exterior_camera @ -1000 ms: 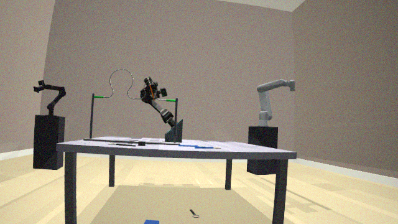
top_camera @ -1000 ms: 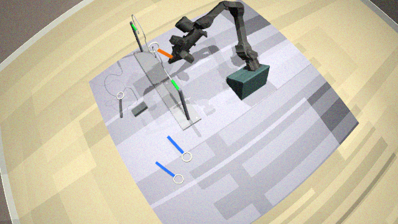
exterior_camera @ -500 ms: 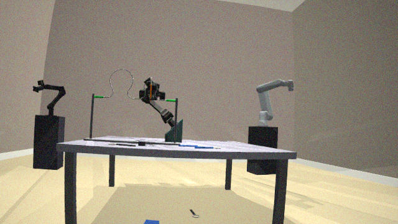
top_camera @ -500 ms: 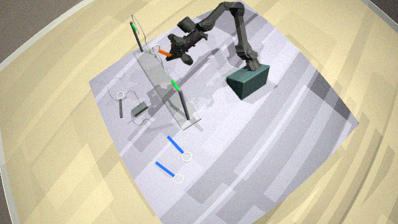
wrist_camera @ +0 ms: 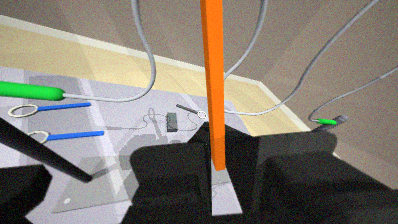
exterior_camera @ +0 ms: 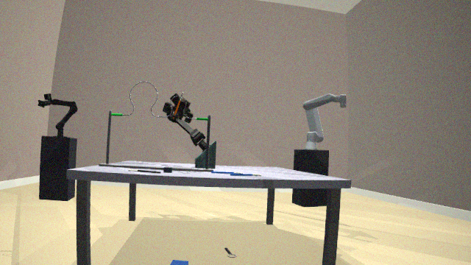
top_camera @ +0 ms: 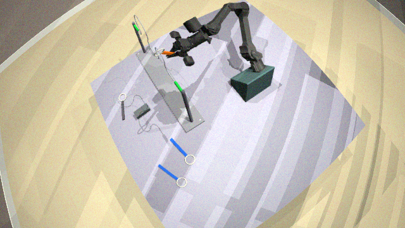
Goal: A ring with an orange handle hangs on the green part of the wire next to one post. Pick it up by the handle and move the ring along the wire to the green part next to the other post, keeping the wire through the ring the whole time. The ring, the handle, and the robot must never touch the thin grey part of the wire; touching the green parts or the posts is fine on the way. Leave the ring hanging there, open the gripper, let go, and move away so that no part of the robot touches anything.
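Note:
My gripper (top_camera: 171, 54) (wrist_camera: 211, 124) is shut on the orange handle (top_camera: 167, 52) (exterior_camera: 177, 107) (wrist_camera: 213, 75). The pale ring (top_camera: 162, 52) at its far end is beside the thin grey wire (exterior_camera: 144, 82) (wrist_camera: 150, 52) in the top view. Whether the wire runs through it is too small to tell; the ring is out of the wrist view. One green part (top_camera: 178, 85) (exterior_camera: 202, 118) (wrist_camera: 30, 90) is by the near post (top_camera: 187, 106) (exterior_camera: 208, 141). The other green part (top_camera: 136, 28) (exterior_camera: 116, 114) (wrist_camera: 327, 121) is by the far post (top_camera: 140, 42) (exterior_camera: 108, 138).
The wire arches high between the posts, which stand on a flat baseplate (top_camera: 169, 95). A small dark box (top_camera: 142, 111) (wrist_camera: 172, 122) with cords and a dark ring tool (top_camera: 123, 109) lie beyond it. Two blue ring tools (top_camera: 178, 147) (top_camera: 168, 172) lie past the near post.

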You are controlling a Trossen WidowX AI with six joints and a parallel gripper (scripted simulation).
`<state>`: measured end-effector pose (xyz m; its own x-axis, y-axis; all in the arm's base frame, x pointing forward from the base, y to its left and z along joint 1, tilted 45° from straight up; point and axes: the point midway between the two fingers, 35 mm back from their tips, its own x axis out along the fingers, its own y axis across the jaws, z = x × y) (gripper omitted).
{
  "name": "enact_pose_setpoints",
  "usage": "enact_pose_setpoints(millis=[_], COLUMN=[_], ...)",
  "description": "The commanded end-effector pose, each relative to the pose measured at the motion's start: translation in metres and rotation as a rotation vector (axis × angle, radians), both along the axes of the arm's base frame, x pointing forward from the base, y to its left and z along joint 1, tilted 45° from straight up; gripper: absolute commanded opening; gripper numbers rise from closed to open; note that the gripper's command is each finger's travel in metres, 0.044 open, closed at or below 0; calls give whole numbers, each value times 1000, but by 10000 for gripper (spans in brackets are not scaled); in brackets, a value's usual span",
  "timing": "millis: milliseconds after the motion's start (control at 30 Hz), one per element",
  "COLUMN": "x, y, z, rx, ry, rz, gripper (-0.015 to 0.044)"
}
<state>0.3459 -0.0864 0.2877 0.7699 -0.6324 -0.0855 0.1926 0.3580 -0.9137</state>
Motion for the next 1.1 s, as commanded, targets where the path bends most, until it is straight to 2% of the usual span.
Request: enact_pose_setpoints(millis=[0, 1067], x=[-2, -3], y=[-3, -6], z=[4, 43], rx=[-81, -732], ry=[16, 135], rz=[-6, -15], gripper=[-150, -150])
